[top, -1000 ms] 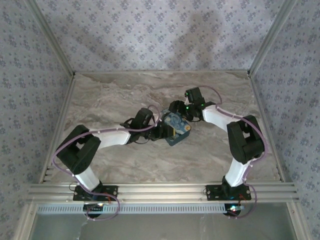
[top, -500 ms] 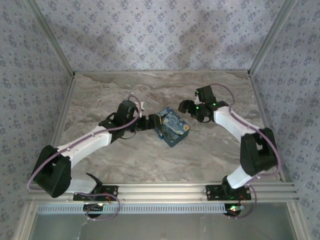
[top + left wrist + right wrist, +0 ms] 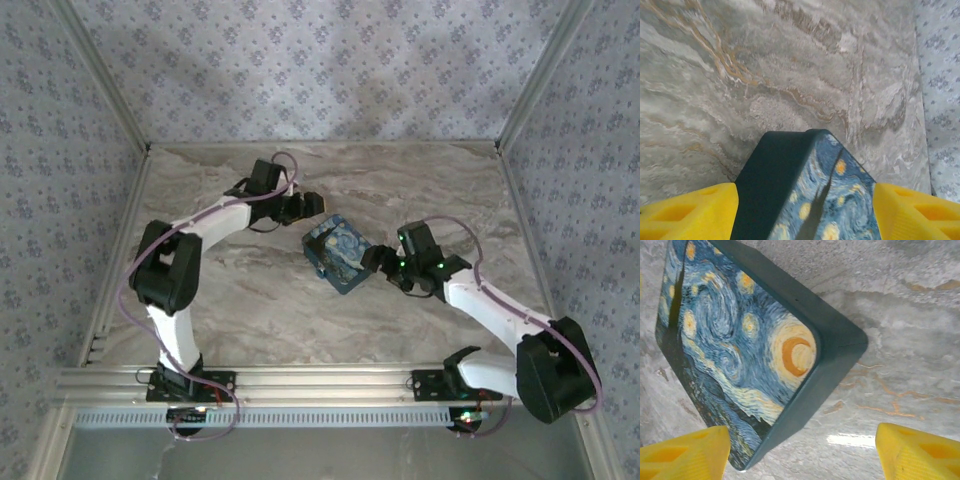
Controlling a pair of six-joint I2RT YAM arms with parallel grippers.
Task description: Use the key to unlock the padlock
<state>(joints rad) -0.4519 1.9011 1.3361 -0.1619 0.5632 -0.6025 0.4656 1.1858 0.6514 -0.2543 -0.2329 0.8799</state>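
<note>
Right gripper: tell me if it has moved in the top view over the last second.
Yes. The right gripper has drawn back from the back wall toward the near edge of the table, now beside the painted box.

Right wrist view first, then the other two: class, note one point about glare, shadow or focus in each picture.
Right wrist view: a white glare patch sits on the table near the box. Left wrist view: a thin dark shadow streak crosses the box's painted lid. Top external view: the light is even, with faint broad shadows on the back wall.
</note>
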